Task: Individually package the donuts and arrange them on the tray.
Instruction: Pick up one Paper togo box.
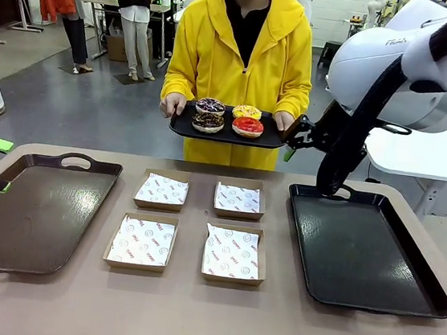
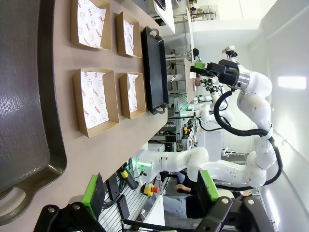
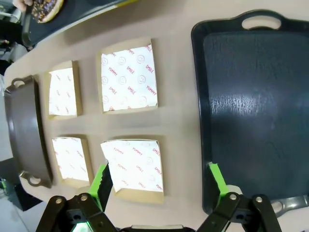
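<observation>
Bright, even light; glare on the black tray (image 3: 251,111); wrist views distorted.

Below my right pincer (image 3: 158,166) sits the nearest box (image 3: 133,166), cardboard with white paper printed in red, close by the finger at the wrist view's left. Straight ahead of the pincer, farther out, there's the second box (image 3: 128,77). Off past that same finger lie the third box (image 3: 72,154) and the fourth box (image 3: 63,89). All four rest apart on the tan table (image 3: 181,96).
</observation>
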